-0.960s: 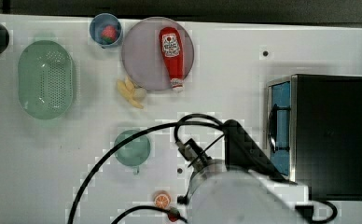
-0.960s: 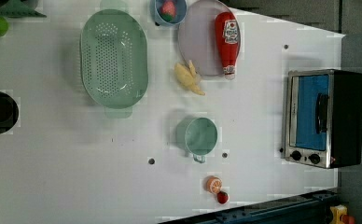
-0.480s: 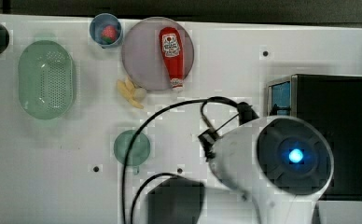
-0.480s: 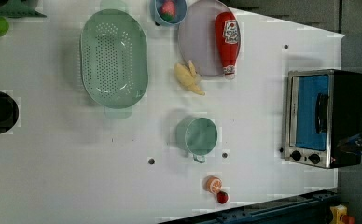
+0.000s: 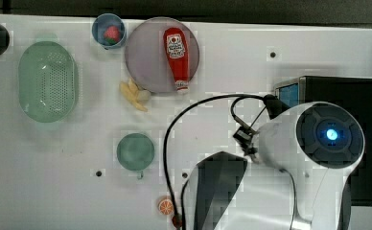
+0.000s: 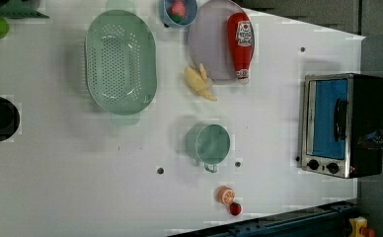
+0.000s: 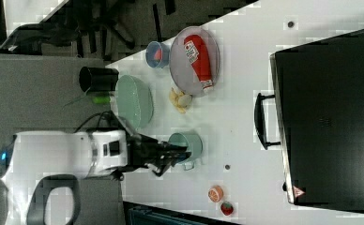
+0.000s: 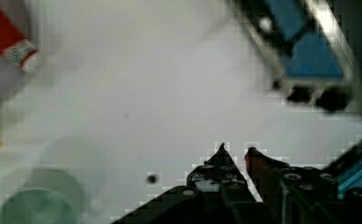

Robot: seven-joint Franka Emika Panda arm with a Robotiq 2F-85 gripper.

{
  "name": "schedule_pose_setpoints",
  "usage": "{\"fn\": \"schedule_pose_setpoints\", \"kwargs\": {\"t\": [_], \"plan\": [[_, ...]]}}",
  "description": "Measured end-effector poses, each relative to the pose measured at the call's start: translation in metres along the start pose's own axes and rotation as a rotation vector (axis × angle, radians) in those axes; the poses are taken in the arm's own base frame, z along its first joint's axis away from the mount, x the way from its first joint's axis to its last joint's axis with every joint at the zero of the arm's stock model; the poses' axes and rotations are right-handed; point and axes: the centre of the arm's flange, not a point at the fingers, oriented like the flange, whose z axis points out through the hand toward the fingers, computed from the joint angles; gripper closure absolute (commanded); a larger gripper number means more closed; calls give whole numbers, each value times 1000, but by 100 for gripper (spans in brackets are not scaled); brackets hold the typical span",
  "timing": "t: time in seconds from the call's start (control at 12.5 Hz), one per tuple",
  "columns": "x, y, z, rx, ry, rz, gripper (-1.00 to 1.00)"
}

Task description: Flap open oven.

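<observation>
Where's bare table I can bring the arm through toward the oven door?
Bare table runs between the green cup and the oven in the left view, up to the ketchup bottle. It is crowded around the purple plate, banana and colander; the orange slice lies at the near edge.

Black oven [image 6: 344, 125] with blue glass, red ketchup bottle [image 6: 241, 46], green perforated colander [image 6: 120, 62], white table [image 6: 56, 177]

arm [image 5: 318, 158] swung further over the oven [image 5: 347, 96], covering more of it
</observation>
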Motion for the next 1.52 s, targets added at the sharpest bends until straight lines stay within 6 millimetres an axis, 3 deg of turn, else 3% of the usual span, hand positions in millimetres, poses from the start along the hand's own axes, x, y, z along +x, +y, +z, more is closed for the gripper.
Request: {"fn": "schedule_pose_setpoints", "kwargs": {"t": [0.48,0.88,1.52], "plan": [[56,45,46,-5,171,-344,65],[84,79,93,-42,166,-460,65],[95,75,178,-86,145,-491,65]]}}
